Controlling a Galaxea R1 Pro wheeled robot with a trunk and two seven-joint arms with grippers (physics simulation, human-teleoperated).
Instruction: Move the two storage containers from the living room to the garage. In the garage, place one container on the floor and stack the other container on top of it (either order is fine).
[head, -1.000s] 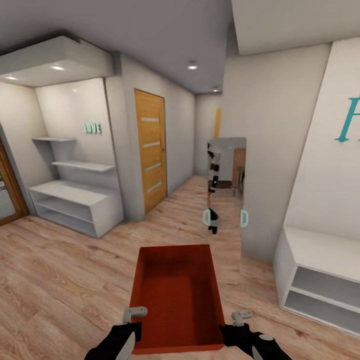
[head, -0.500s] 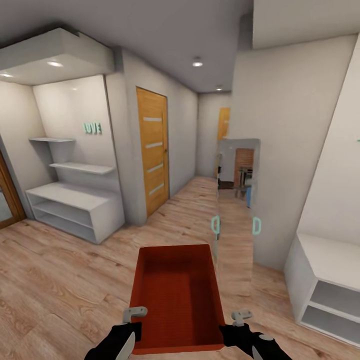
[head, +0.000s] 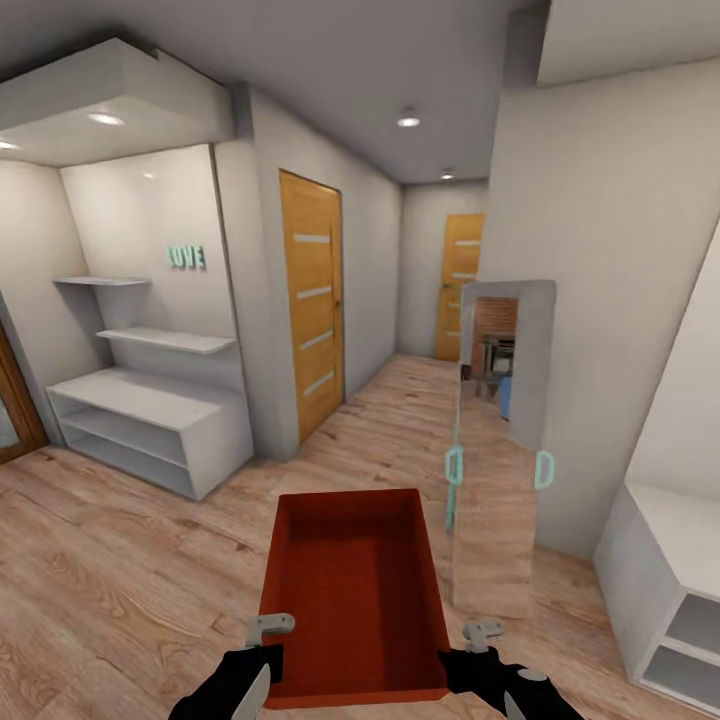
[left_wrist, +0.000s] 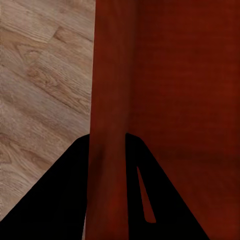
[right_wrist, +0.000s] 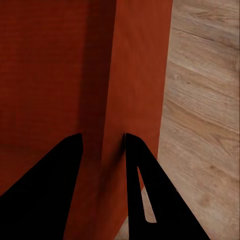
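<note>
Wood planks cover the floor (head: 110, 560) of a hallway with pale walls. On the left side stands a white shelf unit (head: 150, 420), and small green letters (head: 185, 256) hang on the wall above it. An orange door (head: 312, 300) is in the left wall of the corridor, and a second orange door (head: 461, 285) closes the far end. A tall mirror panel (head: 500, 450) with two pale green handles stands on the right, and a white cabinet (head: 670, 580) is in the lower right corner.

One orange-red bin (head: 350, 590) is held in front of the robot, above the planks, open side up and empty. It lies between the two arms, with its long side pointing away from the robot.

The left gripper (left_wrist: 107, 165) grips the left wall of the bin near the close corner: one finger is outside the wall, the other inside, and both press on it. The right gripper (right_wrist: 102, 165) is at the right wall, with both fingers on its inner side. In the head view both grippers are at the near end of the bin, level with each other.
</note>
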